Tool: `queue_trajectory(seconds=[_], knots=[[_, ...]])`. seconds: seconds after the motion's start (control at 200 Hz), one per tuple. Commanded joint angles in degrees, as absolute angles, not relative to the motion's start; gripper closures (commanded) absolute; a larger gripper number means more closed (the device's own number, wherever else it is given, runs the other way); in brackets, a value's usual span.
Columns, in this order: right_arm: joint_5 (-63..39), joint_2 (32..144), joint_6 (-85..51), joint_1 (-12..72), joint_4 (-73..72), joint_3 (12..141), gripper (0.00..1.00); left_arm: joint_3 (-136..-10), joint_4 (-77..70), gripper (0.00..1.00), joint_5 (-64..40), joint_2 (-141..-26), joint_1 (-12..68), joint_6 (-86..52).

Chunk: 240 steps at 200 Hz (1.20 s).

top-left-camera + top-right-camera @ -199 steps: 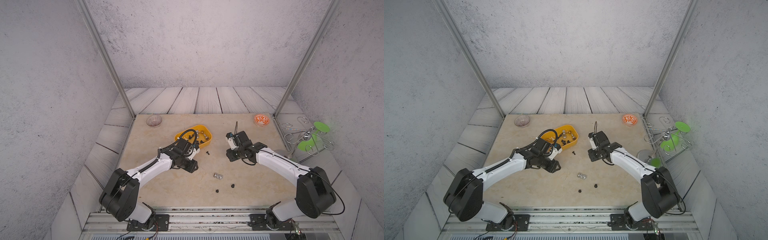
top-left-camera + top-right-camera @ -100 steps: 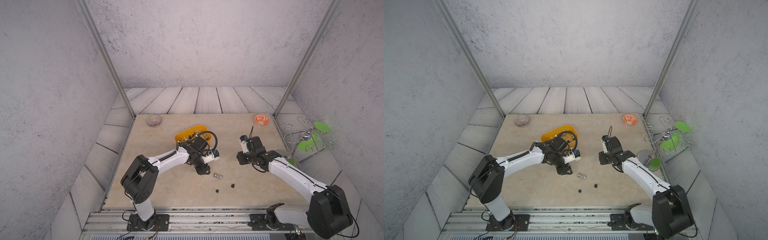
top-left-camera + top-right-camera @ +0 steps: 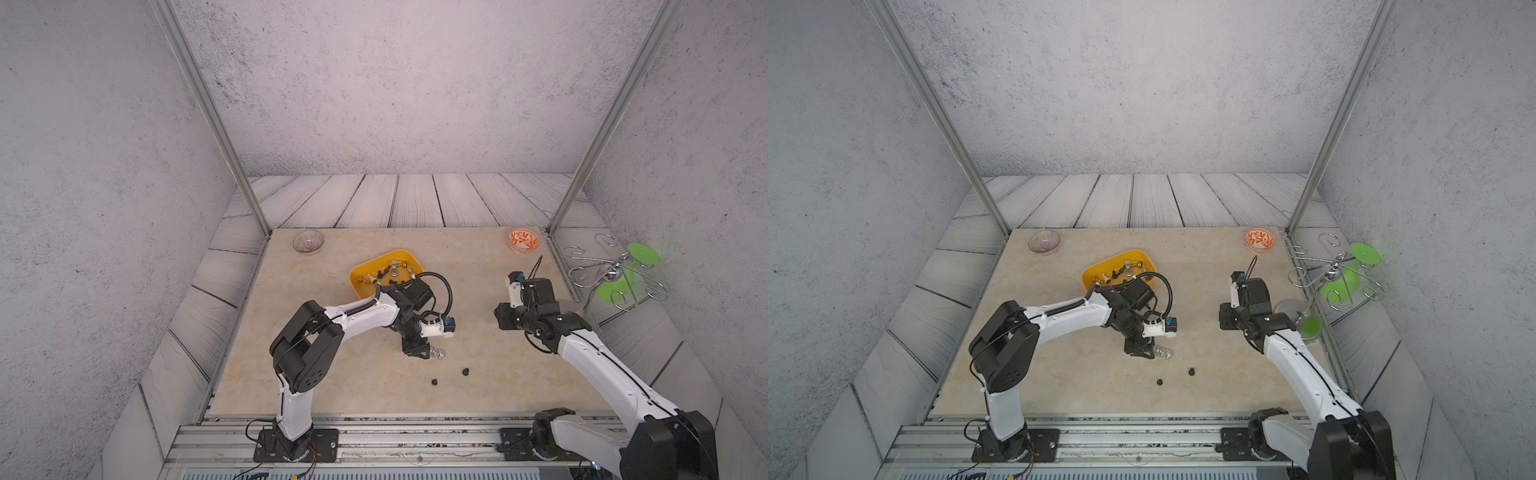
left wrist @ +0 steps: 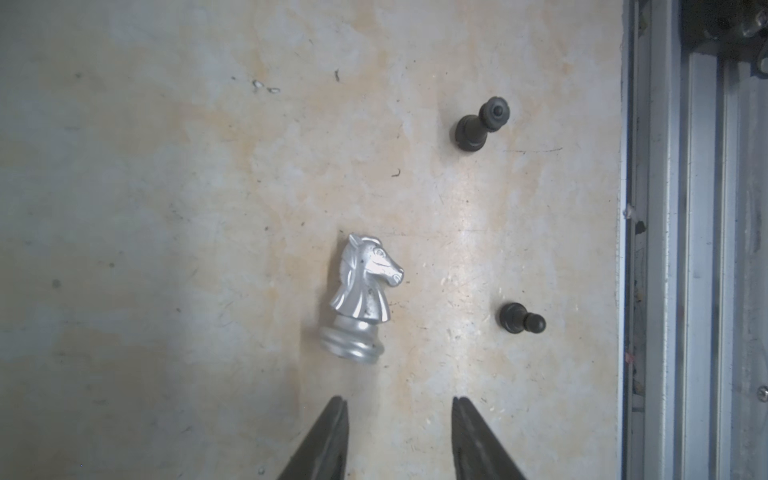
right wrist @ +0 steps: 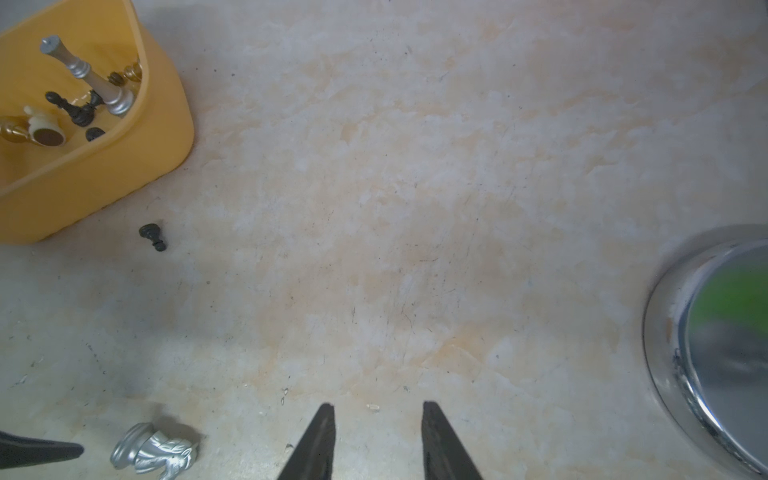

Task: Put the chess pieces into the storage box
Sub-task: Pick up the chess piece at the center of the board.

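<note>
The yellow storage box (image 3: 388, 253) (image 3: 1115, 257) (image 5: 104, 174) holds several chess pieces: gold, silver, cream and black. A silver knight (image 4: 361, 299) (image 3: 437, 353) (image 5: 153, 451) lies on its side on the table. My left gripper (image 4: 399, 401) (image 3: 419, 351) hovers just short of its base, open and empty. Two small black pieces (image 4: 482, 124) (image 4: 521, 323) (image 3: 434, 382) (image 3: 466, 371) lie beyond the knight, toward the front rail. Another black pawn (image 5: 153, 237) lies beside the box. My right gripper (image 5: 378, 405) (image 3: 505, 318) is open over bare table, right of the middle.
A clear ribbed bowl (image 3: 308, 242) sits at the back left corner and an orange-patterned bowl (image 3: 523, 240) at the back right. A wire rack with green glasses (image 3: 615, 274) stands off the table's right edge, its round metal base (image 5: 715, 345) near my right gripper. The front rail (image 4: 685, 249) borders the table.
My left arm swung from the storage box toward the front, down over the silver knight. My right arm drew back to the right. Both grippers' jaws widened a little.
</note>
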<state>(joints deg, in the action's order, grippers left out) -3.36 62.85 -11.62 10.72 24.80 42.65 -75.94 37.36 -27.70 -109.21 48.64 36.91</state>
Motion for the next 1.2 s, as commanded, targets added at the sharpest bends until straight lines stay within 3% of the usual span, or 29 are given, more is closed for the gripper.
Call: queue_trajectory(seconds=[0.0,0.841,1.066,1.196], knots=[[-5.7,61.2,-10.7,9.5,25.1,42.1,0.63,-78.6,38.7,0.55,-25.9,-111.0,50.2,41.5],[-7.6,60.7,-10.7,7.3,24.7,41.7,0.63,-83.0,40.0,0.55,-19.5,-118.6,53.1,43.5],[-7.4,60.4,-10.8,7.2,24.9,41.7,0.63,-81.9,39.1,0.69,-18.6,-118.6,53.3,41.2],[-7.4,60.2,-10.8,7.2,25.0,41.6,0.63,-81.3,38.6,0.71,-18.2,-118.0,53.4,40.7]])
